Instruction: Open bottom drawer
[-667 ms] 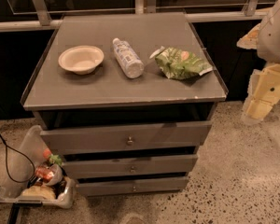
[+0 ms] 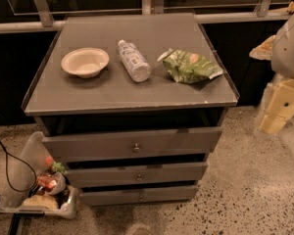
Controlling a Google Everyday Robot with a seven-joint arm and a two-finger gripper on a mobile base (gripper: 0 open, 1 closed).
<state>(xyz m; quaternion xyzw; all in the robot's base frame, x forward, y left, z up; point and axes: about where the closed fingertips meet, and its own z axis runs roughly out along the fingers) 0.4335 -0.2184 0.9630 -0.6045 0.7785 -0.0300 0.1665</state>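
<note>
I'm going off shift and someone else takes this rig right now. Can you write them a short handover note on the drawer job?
Gripper: at the right edge of the view, beside the cabinet, apart from it and touching no drawer.
Bottom drawer: the lowest and slimmest front. It looks shut, and nothing is on its knob.
Cabinet top: a bowl, a bottle lying on its side and a green bag. A bin of litter stands on the floor at the cabinet's lower left.
Done: nothing shows yet.
Left: bring the gripper down to the knob, grip it and pull the drawer out.
</note>
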